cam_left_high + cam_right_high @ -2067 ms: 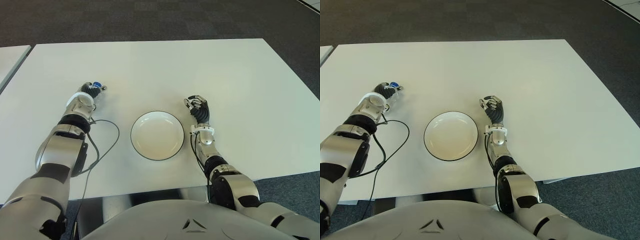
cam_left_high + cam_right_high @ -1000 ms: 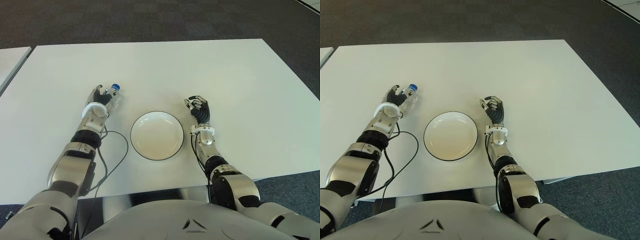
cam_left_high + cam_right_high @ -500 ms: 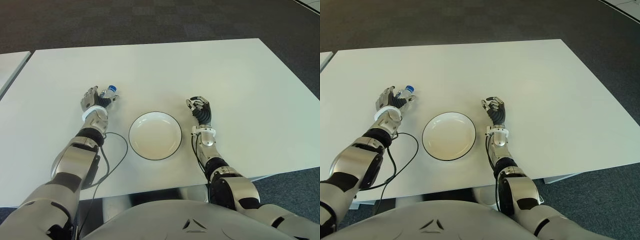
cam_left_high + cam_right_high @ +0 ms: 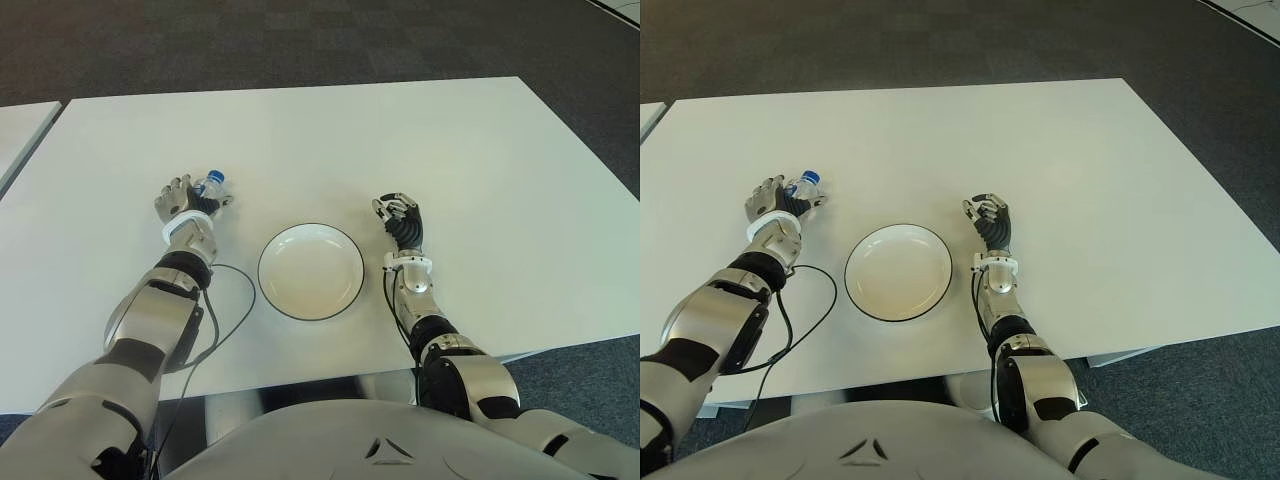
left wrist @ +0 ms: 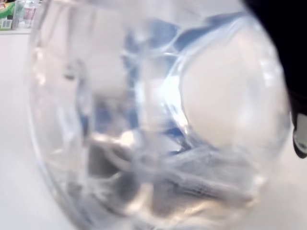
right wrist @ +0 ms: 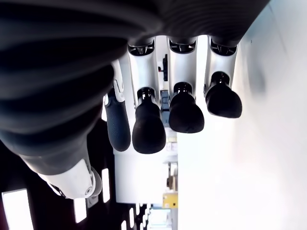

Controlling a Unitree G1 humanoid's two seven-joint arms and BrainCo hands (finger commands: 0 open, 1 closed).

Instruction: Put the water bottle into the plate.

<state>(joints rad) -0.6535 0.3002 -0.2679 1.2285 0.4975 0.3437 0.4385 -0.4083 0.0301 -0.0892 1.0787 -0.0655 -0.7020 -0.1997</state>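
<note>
White table (image 4: 300, 140) bears the plate (image 4: 311, 271) between hands; left hand (image 4: 183, 203) open at the water bottle (image 4: 209, 187), right hand (image 4: 404, 222) curled empty.

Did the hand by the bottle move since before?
Yes. The left hand, open beside the water bottle, swung toward the plate, then drifted back left, staying clearly left of it.

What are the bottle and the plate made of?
The bottle, beside the open left hand, looks like clear, thin plastic: you see straight through it in the wrist view, and its cap is blue. The plate looks like glossy white ceramic with a dark rim, though it might be melamine.
</note>
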